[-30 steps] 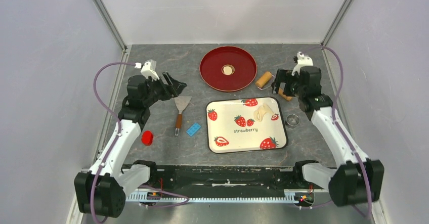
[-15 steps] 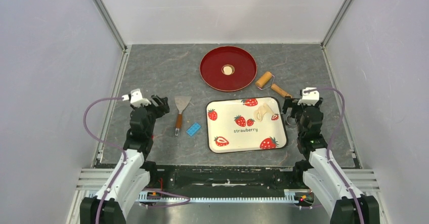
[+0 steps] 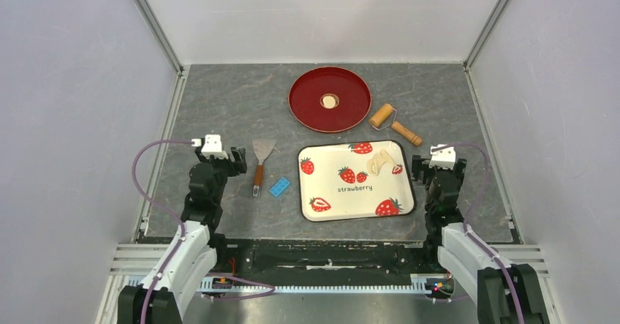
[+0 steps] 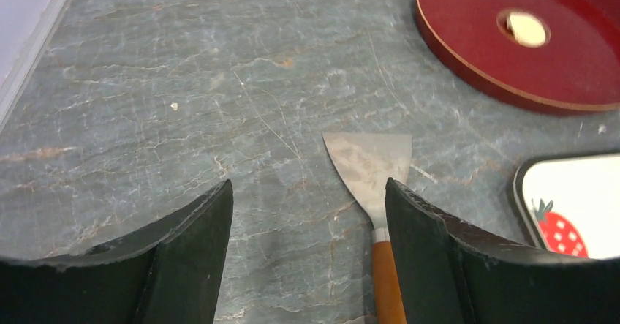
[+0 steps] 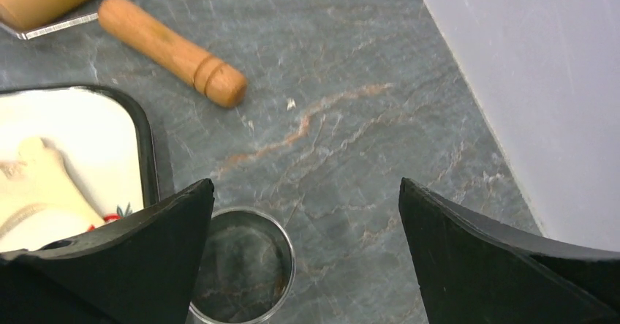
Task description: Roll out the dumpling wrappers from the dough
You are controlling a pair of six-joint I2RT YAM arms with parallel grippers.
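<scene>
Table (image 3: 219, 97) is carrying all items. Strawberry tray (image 3: 351, 201) is sitting near ctr, toward the R side. Red plate (image 3: 307, 104) is sitting beyond it, not touching. L gripper (image 4: 307, 192) is hanging low over bare table at near L, jaws standing wide apart, nothing btwn them. R gripper (image 5: 305, 189) is hanging just beside the tray's R rim, jaws likewise wide, gripping nothing. Roller (image 3: 382, 115) is lying btwn plate and tray's far R corner. Scraper (image 4: 368, 164) is lying just ahead of the L gripper, blade pointing away, handle passing close by its R finger. Dough (image 3: 378, 163), a ragged pale strip, is lying on the tray's far R part, near the R gripper, to its L and outside the jaws. Ring cutter (image 5: 245, 262) is standing below the R gripper, by its L finger, just off the tray rim. Blue piece (image 3: 279, 186) is lying btwn scraper handle and tray. Dumpling wrapper (image 3: 330, 102), one disc, is lying at plate ctr, well apart from both grippers.
</scene>
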